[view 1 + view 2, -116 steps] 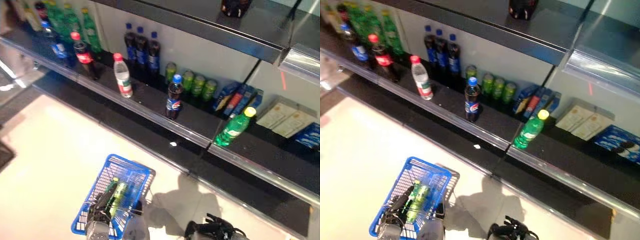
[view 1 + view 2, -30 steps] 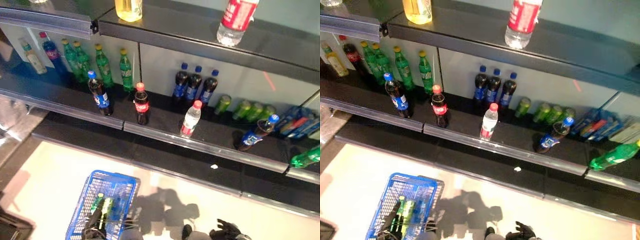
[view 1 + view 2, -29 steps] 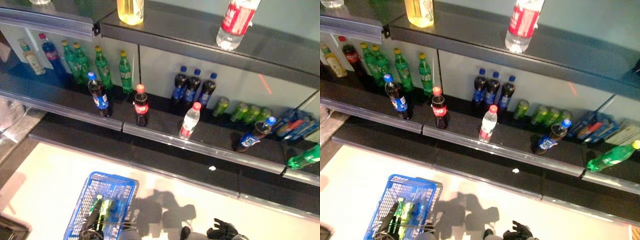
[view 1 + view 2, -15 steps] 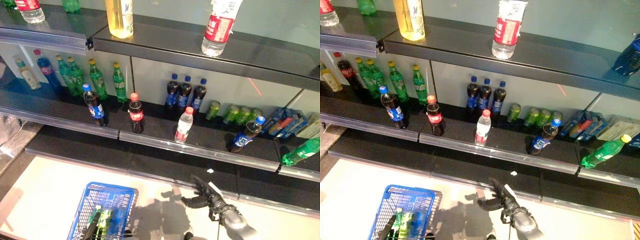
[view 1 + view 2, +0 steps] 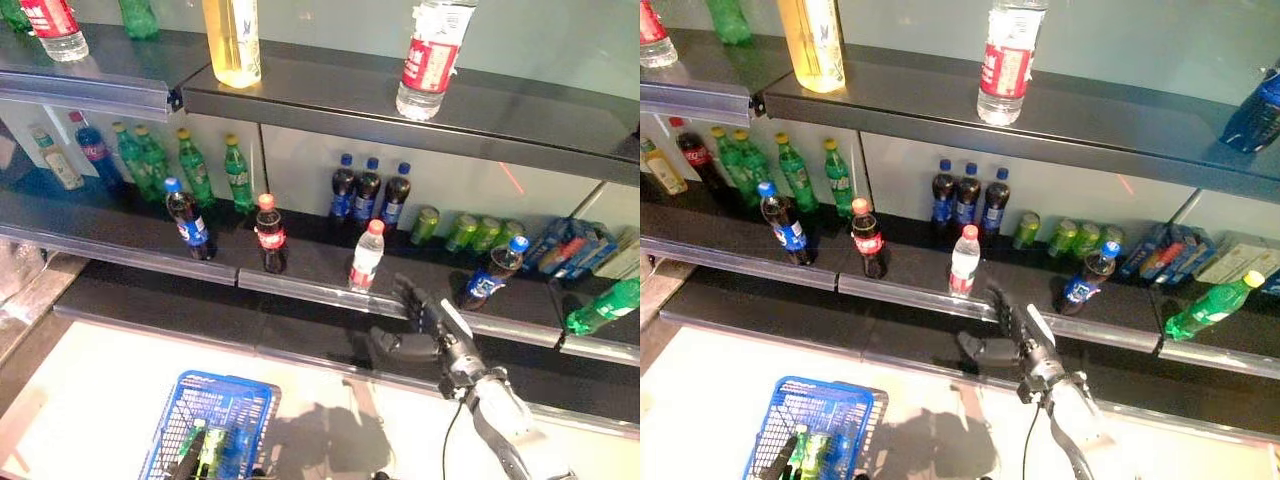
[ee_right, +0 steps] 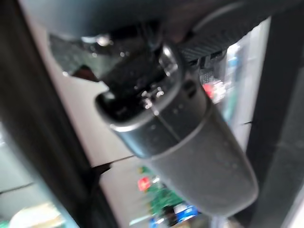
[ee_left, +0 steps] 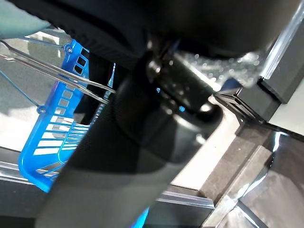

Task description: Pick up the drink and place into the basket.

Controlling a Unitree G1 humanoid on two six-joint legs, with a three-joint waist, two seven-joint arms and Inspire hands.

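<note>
My right hand (image 5: 428,322) is open, fingers straight and thumb out, held up at the front edge of the lower shelf (image 5: 300,288). It is just right of and below a clear water bottle with a red cap (image 5: 366,256), not touching it. A dark cola bottle with a blue cap (image 5: 491,275) leans on the shelf just right of the hand. The blue basket (image 5: 240,402) hangs low at the left with green drinks (image 5: 213,449) in it. My left hand (image 7: 180,90) is shut on its wire handles (image 7: 57,71).
The lower shelf also holds a red-capped cola bottle (image 5: 270,235), a blue-capped cola bottle (image 5: 186,220), green bottles (image 5: 190,165), dark bottles (image 5: 368,190) and green cans (image 5: 465,230) at the back. The upper shelf (image 5: 400,110) carries a water bottle (image 5: 428,55) and a yellow drink (image 5: 232,40).
My right hand has risen from low over the floor to the lower shelf's front edge, near the water bottle. The view has tilted up slightly. The blue basket still hangs at the left.
</note>
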